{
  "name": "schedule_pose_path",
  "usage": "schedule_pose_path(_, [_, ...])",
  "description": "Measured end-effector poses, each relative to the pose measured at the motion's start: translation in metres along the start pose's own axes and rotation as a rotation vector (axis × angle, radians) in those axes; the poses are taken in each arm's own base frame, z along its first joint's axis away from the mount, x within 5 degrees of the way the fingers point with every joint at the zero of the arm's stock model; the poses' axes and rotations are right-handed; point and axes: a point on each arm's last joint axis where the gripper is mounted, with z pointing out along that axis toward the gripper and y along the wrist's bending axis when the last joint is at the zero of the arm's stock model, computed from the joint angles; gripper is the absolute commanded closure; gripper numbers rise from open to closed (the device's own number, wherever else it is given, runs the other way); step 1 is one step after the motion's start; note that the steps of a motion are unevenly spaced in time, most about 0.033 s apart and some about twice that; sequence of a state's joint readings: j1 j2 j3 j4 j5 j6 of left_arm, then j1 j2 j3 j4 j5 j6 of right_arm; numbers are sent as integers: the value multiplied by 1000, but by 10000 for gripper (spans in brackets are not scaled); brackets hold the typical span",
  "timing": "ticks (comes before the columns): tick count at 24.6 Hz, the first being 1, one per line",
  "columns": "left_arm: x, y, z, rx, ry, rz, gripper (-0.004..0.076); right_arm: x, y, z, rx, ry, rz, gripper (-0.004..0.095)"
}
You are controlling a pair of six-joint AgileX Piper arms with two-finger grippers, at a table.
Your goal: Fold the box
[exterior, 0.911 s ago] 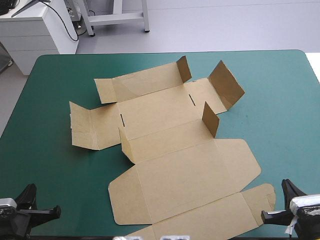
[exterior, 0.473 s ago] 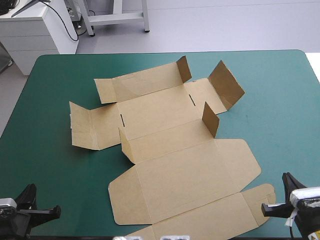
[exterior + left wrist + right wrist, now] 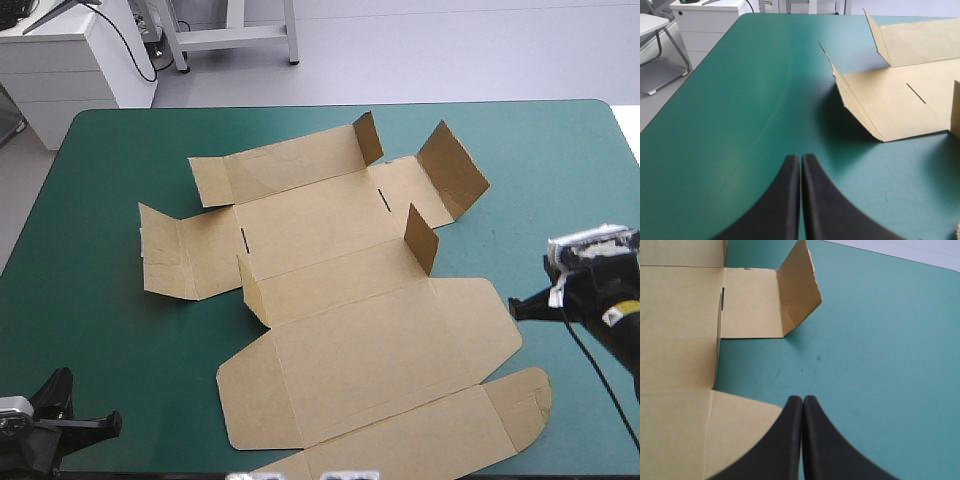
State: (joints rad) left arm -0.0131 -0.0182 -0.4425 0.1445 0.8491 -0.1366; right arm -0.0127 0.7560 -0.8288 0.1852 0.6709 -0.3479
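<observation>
Brown board, the box point(image 3: 340, 300), lay unfolded on the teal-green counter point(image 3: 560, 170), reaching from just short of the far edge to the near edge. Several flaps point(image 3: 421, 238) stood raised along its far half. The large near panel point(image 3: 400, 350) lay flat.

Left end effector point(image 3: 801, 159): black fingers pressed together into one point, nothing between them. It sat at the near left corner of the counter, well apart from the box; the box's left flap lay ahead of it, across bare cover.

Right end effector point(image 3: 802, 399): fingers likewise tip to tip, empty. It was over the counter's right side, just beside the right edge of the large near panel. In the wrist view its base overlapped that panel's corner. There was no contact with the board.
</observation>
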Motion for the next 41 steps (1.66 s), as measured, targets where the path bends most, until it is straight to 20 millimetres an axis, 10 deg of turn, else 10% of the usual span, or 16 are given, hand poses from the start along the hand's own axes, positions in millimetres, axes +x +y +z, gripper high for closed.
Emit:
schedule_pose_path(16, [0, 0, 0, 0, 0, 0, 731, -91, -33, 153, -60, 143, -2, 871])
schedule_pose_path(24, [0, 0, 0, 0, 0, 0, 731, -91, -37, 238, -139, 202, -26, 304])
schedule_pose_path(36, [0, 0, 0, 0, 0, 0, 731, -52, -34, 309, -221, 368, -98, 297])
schedule_pose_path(41, [0, 0, 0, 0, 0, 0, 731, -42, -33, 319, -240, 388, -113, 464])
